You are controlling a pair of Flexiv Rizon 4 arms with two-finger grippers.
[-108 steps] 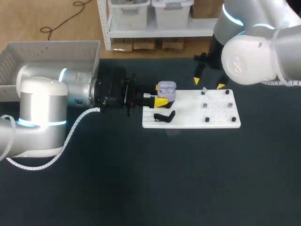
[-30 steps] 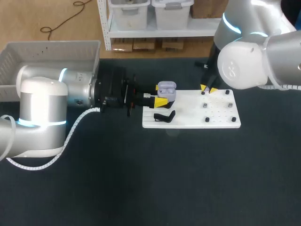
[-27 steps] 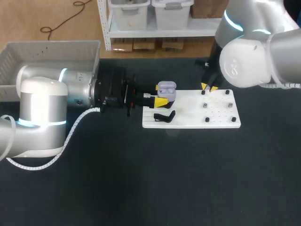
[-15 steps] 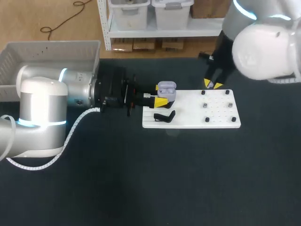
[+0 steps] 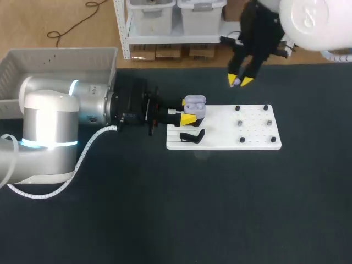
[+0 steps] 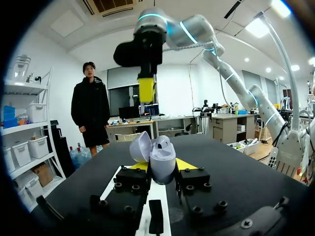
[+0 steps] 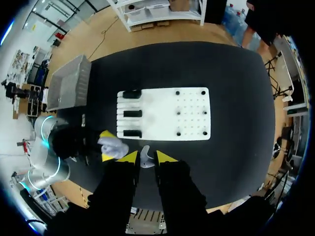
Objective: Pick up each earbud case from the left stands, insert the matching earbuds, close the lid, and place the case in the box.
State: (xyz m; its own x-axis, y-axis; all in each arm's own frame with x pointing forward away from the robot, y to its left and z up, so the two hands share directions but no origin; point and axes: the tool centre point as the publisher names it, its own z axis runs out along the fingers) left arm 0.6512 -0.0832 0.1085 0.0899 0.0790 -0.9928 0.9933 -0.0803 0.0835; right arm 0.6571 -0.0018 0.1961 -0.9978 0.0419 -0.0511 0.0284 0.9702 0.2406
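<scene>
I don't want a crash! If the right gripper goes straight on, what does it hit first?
Probably the bare black table, just off the white board's edge, beside the open case. The right gripper holds an earbud, so that would touch first. Depth is unclear.

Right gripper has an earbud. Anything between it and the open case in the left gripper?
Nothing visible. The small pale earbud in the right gripper hangs in open air; the open lavender plastic earbud case in the left gripper has its lid swung back.

case point(image 5: 194, 104) at board's point(image 5: 256, 137) left edge, box point(image 5: 55, 58) behind-left
</scene>
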